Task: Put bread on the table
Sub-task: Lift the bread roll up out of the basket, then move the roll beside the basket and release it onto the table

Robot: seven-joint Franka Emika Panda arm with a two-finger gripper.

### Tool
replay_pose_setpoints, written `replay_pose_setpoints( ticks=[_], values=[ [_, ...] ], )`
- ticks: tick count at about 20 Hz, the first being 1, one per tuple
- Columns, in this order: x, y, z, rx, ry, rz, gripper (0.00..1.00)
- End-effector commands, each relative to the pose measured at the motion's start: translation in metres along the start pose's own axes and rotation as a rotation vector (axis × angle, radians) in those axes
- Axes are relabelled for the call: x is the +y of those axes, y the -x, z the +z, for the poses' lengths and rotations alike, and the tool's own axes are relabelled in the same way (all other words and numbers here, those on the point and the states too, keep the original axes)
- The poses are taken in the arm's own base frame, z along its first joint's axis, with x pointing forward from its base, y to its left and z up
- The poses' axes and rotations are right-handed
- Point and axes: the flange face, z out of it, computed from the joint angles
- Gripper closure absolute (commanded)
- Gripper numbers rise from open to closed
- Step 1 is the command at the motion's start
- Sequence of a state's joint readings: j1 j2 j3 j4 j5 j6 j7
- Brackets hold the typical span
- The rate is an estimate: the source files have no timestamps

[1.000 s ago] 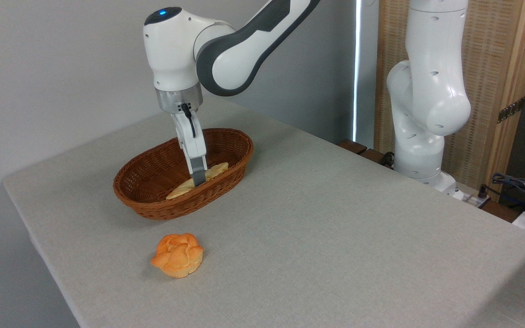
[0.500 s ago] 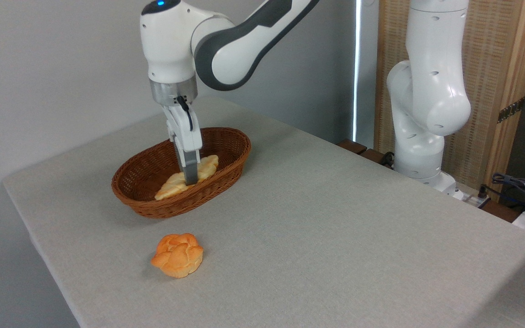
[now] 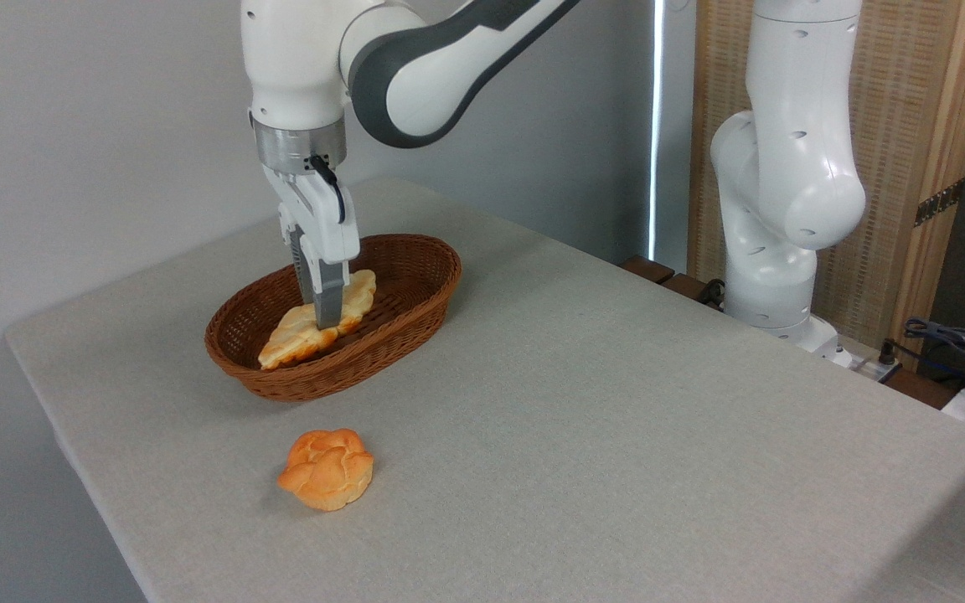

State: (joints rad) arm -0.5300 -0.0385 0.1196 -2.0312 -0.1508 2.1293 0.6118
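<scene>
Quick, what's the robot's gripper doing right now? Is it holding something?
Gripper: closed on the bread, holding it over the basket.

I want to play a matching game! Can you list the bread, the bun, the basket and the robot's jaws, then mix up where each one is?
Things:
1. bread
2. bun
3. basket
4. gripper

Places:
A. standing on the table, holding one loaf
B. closed around the loaf
C. lying alone on the cloth, in front of the basket
D. gripped, tilted over the basket

Pairs: 1-D, 2-C, 3-A, 4-B
</scene>
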Motion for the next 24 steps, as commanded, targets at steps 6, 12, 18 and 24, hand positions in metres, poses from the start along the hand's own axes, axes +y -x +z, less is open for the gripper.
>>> replay_pose_setpoints(
  ticks=[6,12,18,24],
  values=[
    [-0.047,0.033,-0.069,-0.081,0.074,-0.075,0.45],
    [-0.064,0.07,-0.087,-0.253,-0.024,0.027,0.36],
    [-0.089,0.115,-0.113,-0.256,0.012,0.013,0.04],
    [-0.096,0.127,-0.124,-0.235,0.009,0.025,0.0]
  ],
)
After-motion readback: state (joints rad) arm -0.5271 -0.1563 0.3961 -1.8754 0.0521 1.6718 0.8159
